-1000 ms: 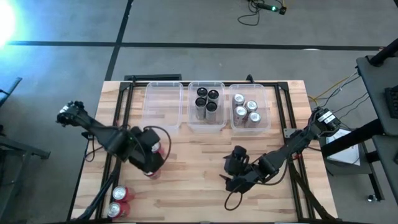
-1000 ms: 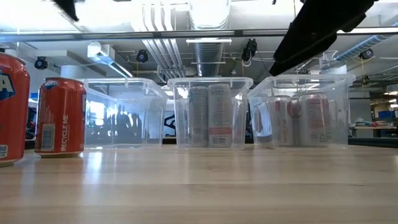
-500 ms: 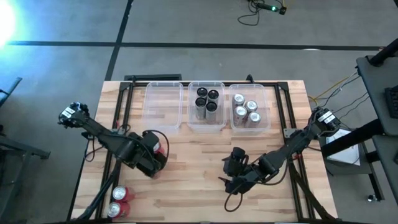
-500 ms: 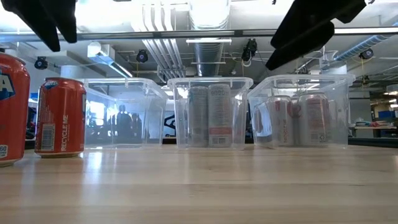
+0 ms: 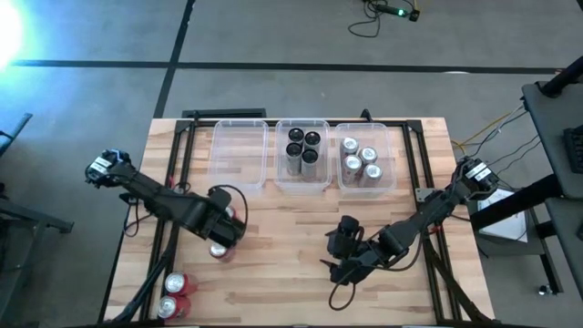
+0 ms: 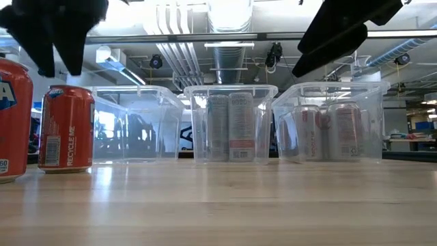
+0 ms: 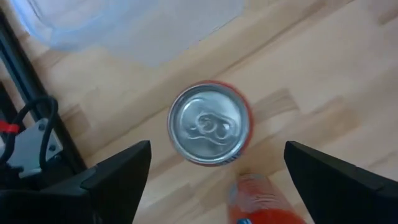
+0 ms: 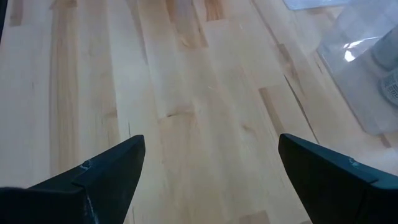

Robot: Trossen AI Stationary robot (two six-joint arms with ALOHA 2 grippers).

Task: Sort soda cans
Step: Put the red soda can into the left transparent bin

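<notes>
- You have a light wooden surface on a black frame, with grey floor around it.
- Three clear plastic bins stand side by side along your surface's far edge.
- Ceiling pipes run overhead in the low view.

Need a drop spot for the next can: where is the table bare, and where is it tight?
Bare wood lies between the left gripper and right gripper, in front of the bins. The left bin is empty. Tight: the black-can bin, silver-can bin, and the red cans at the near left corner.
</notes>
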